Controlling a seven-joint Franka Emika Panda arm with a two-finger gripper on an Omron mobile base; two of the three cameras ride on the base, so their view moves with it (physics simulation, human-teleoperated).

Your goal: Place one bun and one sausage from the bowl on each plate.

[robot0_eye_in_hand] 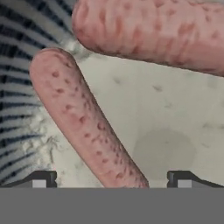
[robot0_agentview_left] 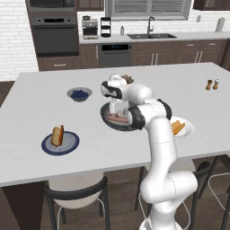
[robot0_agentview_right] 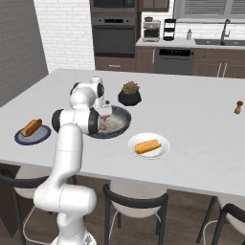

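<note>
hovering over the bowl, end effector open

end effector (robot0_eye_in_hand: 111,178) sits low inside the bowl (robot0_agentview_right: 122,125), fingertips (robot0_eye_in_hand: 41,178) spread wide with nothing between them. hand view: two pink speckled sausages on the pale speckled inside of the bowl (robot0_eye_in_hand: 175,131). near sausage (robot0_eye_in_hand: 83,122) runs diagonally from upper left down toward the gap between the tips, lower end closer to the right tip. far sausage (robot0_eye_in_hand: 148,30) lies across the top, its left end just beside the near sausage's upper end; cannot tell if they touch. dark ribbed bowl wall at left.

left base view: arm bends over the bowl (robot0_agentview_left: 108,117) in the middle of the white surface (robot0_agentview_left: 36,112), wrist hiding most of the bowl. blue plate (robot0_agentview_left: 69,144) left of the bowl, well apart, carries a bun (robot0_agentview_left: 57,135). white plate (robot0_agentview_left: 187,130) right of the bowl, partly behind the arm, carries a bun (robot0_agentview_left: 178,127).

right base view: white plate (robot0_agentview_right: 162,148) with bun (robot0_agentview_right: 147,146) just beside the bowl, nearer the front edge. blue plate (robot0_agentview_right: 24,139) with bun (robot0_agentview_right: 31,127) far left. potted plant (robot0_agentview_right: 129,94) behind the bowl. berry bowl (robot0_agentview_left: 79,94) not visible.
</note>
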